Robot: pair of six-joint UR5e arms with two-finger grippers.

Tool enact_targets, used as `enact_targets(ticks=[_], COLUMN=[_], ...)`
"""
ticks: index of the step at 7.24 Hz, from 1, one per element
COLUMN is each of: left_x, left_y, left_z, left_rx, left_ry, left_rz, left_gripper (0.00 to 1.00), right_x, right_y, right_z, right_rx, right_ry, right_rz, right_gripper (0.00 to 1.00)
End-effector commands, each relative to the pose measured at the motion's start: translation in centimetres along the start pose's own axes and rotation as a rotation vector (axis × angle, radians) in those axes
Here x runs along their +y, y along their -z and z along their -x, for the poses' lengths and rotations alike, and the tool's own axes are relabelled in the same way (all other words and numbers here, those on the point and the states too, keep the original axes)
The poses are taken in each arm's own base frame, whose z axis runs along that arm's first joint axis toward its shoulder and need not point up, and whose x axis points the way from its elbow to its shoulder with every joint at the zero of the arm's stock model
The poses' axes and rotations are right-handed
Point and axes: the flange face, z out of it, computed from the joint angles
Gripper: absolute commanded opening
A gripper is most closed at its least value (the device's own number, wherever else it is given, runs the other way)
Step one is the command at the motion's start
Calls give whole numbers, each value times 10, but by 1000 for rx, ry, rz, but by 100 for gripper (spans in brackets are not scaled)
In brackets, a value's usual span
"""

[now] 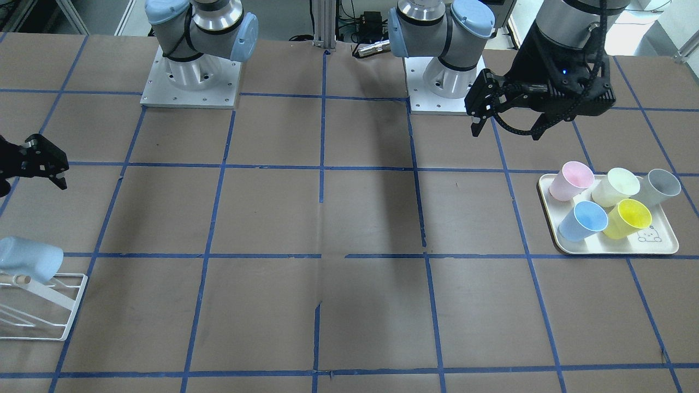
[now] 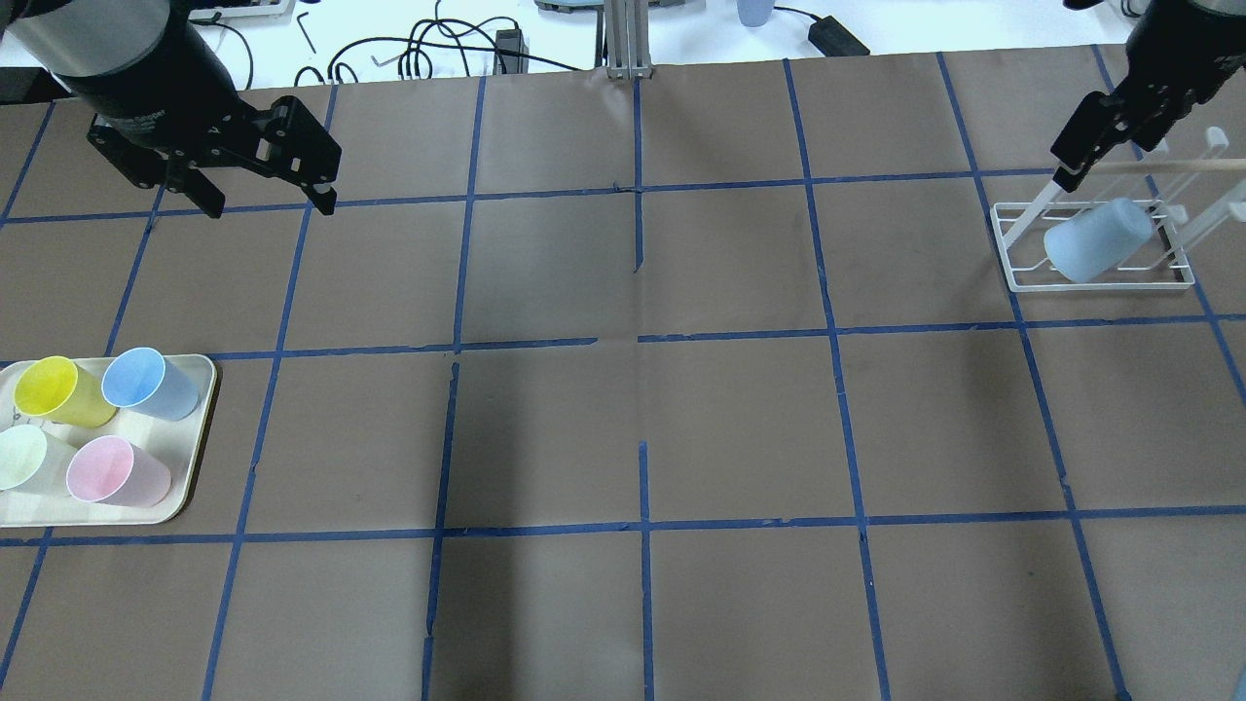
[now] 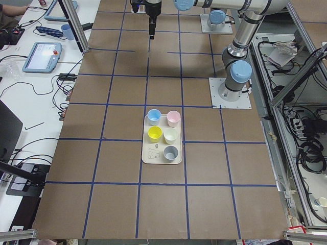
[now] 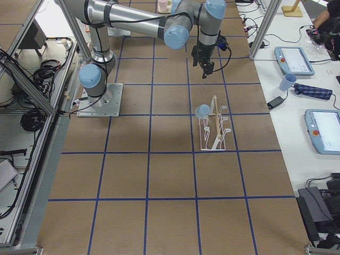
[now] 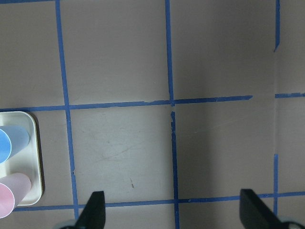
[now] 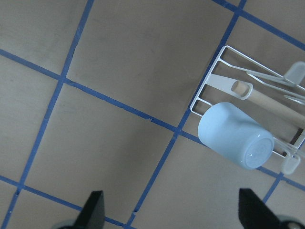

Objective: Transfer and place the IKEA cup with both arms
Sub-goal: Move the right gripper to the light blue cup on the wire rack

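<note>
Icy-blue IKEA cup (image 2: pixel 1098 239) rests at the rack (image 2: pixel 1015 276) end — right claw (image 6: pixel 174 213) spread, apart.

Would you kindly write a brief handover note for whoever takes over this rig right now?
Left end effector: open, empty, raised over the table beside the tray.
Right end effector: open, empty, raised near the white rack.
IKEA cup: rests tilted on the white rack at the robot's right, free of both end effectors.
Done: transfer and placement look complete.
Left: probably only parking the arms.
</note>
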Motion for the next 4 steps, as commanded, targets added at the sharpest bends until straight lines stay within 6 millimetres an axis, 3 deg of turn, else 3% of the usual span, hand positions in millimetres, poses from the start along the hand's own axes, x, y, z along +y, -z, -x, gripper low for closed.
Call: enact_targets(ticks=[1, 3, 4], left_x=[0, 0, 0], left_y=[0, 0, 0], left_z=[0, 0, 0], left_rx=[0, 0, 0], left_ry=[0, 0, 0], left_rz=[0, 0, 0], left_gripper=[100, 100, 100], right_x=[29, 60, 60], right_y=[-37, -73, -94], right_z=[-38, -66, -74], right_rx=[15, -41, -49], right_ry=[204, 326, 405], right_rz=[-14, -80, -122], right_gripper=[100, 100, 100])
